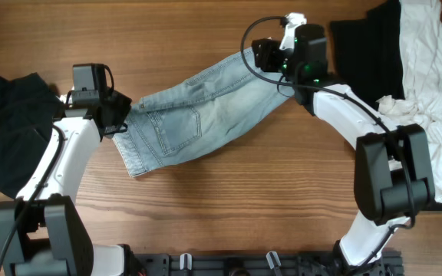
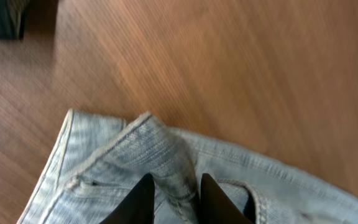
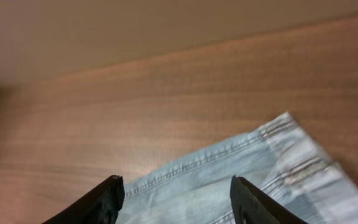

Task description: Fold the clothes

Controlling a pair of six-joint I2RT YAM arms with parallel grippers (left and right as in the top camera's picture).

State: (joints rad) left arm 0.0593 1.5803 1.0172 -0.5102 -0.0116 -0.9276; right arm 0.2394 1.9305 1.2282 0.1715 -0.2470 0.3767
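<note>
A pair of light blue jeans (image 1: 198, 115) lies stretched diagonally across the middle of the table. My left gripper (image 1: 120, 116) is opening around a raised fold at the waistband end of the jeans (image 2: 166, 155), fingertips (image 2: 174, 186) on either side of the denim. My right gripper (image 1: 271, 57) is open over the leg-hem end of the jeans (image 3: 253, 168), its fingers (image 3: 176, 190) spread above the cloth, holding nothing.
A black garment (image 1: 10, 130) lies at the left edge. A black garment (image 1: 367, 46) and a crumpled white one (image 1: 436, 84) are piled at the right. Bare wooden table (image 1: 206, 207) lies in front of the jeans.
</note>
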